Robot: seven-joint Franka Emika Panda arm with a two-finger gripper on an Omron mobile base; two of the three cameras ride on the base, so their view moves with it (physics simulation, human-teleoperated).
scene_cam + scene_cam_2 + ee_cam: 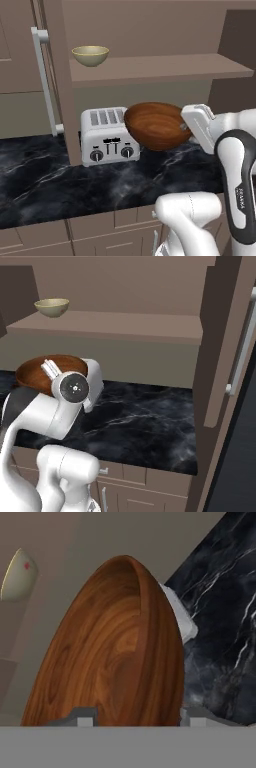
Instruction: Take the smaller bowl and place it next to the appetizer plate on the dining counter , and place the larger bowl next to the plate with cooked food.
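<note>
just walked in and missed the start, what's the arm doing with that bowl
The robot's tool is clamped on the rim of the larger bowl, the dark wooden one, and holds it tilted in the air above the black marble counter, just in front of the toaster. The smaller bowl, pale cream, sits on the shelf above, untouched. Neither plate is visible from here, so no bowl has been delivered yet.
</note>
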